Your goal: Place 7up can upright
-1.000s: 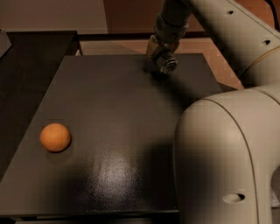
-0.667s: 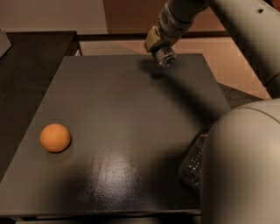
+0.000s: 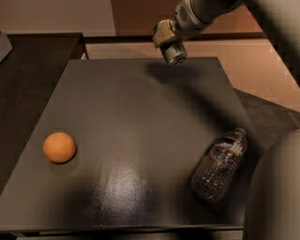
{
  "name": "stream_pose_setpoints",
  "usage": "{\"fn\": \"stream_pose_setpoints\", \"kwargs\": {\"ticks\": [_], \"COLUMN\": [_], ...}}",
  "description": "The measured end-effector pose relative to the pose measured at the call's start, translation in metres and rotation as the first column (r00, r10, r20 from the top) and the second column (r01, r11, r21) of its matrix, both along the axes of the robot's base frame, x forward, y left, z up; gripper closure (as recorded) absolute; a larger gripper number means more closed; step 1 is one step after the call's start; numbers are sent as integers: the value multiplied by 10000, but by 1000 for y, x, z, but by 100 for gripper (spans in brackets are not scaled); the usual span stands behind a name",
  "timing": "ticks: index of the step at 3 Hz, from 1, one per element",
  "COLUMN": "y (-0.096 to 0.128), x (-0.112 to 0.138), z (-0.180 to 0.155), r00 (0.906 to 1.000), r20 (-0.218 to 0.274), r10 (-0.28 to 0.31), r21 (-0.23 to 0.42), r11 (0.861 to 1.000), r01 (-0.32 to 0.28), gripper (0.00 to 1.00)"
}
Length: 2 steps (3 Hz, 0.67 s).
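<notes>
Worktop [image 3: 140, 117] comes first: a broad, dark, matte slab with a soft sheen near its front edge, filling most of the view. A pale, smooth, rounded robot body [image 3: 276, 197] bulges in past the front right corner, and the arm [image 3: 206, 11] reaches in from the upper right toward the back edge. A clear, crinkled plastic bottle [image 3: 218, 166] lies on its side near the right edge toward the front, white cap pointing to the back right. A round, dull-skinned orange [image 3: 59, 147] sits near the left edge, well apart from everything else. The gripper [image 3: 168, 41] hangs over the middle of the back edge, its tan fingers [image 3: 161, 33] closed around the can [image 3: 175, 54], a small silvery metal cylinder with a shiny round end. The can is raised off the surface, as its shadow falls apart from it on the slab below. The can sits directly under the fingers and slightly toward the front right of them, and its long axis is tilted, the bright round end facing down and toward the front, not level with the worktop. As I judge it, the coming move depends on bringing that axis vertical so the round end meets the slab flat. The thin metal wall is slick and light, so a skewed landing could tip it over.
</notes>
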State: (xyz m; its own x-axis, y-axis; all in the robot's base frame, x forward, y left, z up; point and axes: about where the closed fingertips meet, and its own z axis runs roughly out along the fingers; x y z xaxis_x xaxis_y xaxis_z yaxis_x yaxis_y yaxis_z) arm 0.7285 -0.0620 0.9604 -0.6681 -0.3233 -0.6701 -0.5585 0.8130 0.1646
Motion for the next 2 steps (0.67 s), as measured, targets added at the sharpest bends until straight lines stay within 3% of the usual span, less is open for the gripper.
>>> {"fn": "stream_pose_setpoints", "kwargs": {"ticks": [2], "y": [2], "x": [2], "z": [-1], "r00": [9997], "r20": [248], "r10": [34], "r21": [-55], "r11": [10000], "r01": [-33], "gripper": [100]}}
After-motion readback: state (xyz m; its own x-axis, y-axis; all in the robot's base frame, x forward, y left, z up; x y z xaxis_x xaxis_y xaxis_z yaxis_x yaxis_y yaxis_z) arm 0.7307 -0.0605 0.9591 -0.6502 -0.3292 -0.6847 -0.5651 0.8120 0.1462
